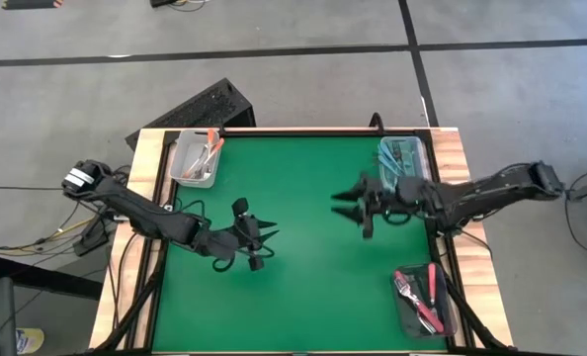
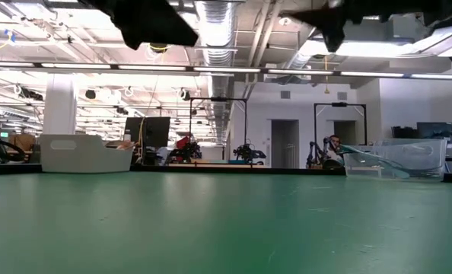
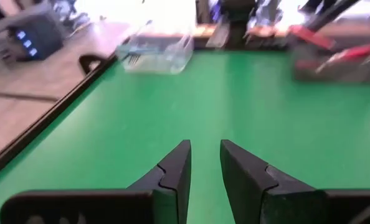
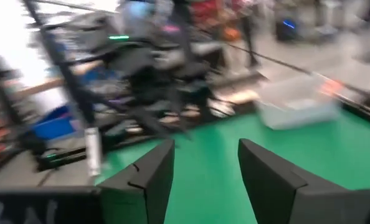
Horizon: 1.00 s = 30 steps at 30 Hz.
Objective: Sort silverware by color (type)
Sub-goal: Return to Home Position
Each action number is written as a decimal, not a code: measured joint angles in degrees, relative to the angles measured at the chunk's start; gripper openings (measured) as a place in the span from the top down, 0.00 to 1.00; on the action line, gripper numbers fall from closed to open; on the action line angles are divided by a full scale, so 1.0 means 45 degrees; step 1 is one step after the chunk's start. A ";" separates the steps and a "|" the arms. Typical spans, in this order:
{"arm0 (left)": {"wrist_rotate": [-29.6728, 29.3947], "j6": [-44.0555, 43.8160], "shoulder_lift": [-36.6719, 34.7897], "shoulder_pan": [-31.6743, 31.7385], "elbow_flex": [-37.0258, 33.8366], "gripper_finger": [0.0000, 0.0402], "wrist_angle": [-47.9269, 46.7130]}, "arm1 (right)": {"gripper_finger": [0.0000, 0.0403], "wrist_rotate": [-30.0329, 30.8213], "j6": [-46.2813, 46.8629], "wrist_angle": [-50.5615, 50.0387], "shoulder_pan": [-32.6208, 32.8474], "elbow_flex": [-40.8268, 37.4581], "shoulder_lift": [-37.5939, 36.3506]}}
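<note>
Silverware: metal-tined forks with slim plastic handles, lying in three bins at the corners of the green tabletop.
Orange-handled forks: in the pale grey plastic bin, left-side corner.
Teal-handled forks: in the clear plastic bin, right-side corner.
Pink-red-handled forks: in the dark plastic bin, the other right-side corner.
Left gripper: closing, empty, raised over mid-tabletop.
Right gripper: released, empty, raised beside the clear bin.

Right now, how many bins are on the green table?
3, by the high view: a pale bin top-left, a clear bin top-right, a dark bin bottom-right. None seems hidden.
</note>
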 joint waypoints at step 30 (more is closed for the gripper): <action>0.2597 0.3451 -0.9126 0.0393 -0.8140 0.87 0.8462 | 0.88 0.2239 -0.3760 -0.1847 0.3230 -0.0491 -0.2140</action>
